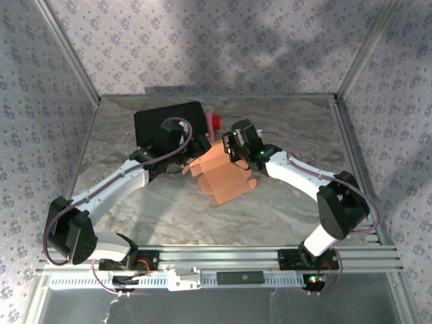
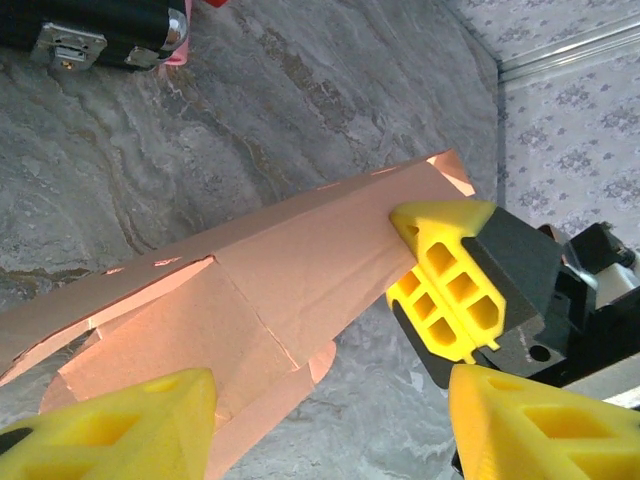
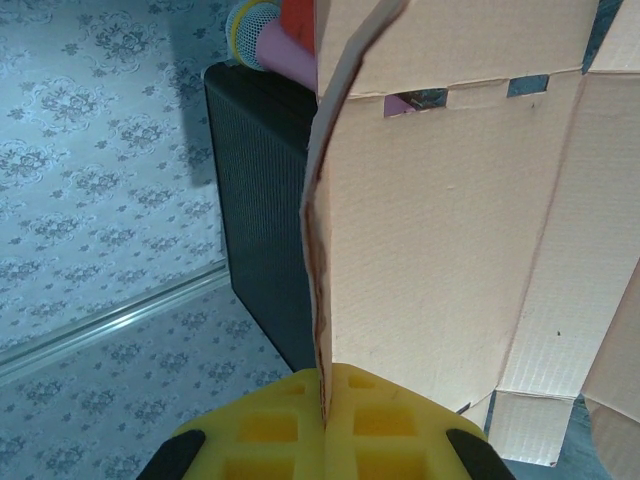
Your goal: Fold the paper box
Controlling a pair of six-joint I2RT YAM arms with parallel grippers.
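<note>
One paper box [image 3: 450, 250] edge clenched in right tool [image 3: 322, 405]; left tool [image 2: 335, 420] released, box just beside.

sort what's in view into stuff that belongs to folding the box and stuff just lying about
Belongs to the job:
- paper box, partly folded
- right pincer, shut on one edge of the box
- left pincer, open beside the box

Just lying about:
- black case, behind the box
- pink toy microphone next to the case, and a red thing too hidden to identify
</note>
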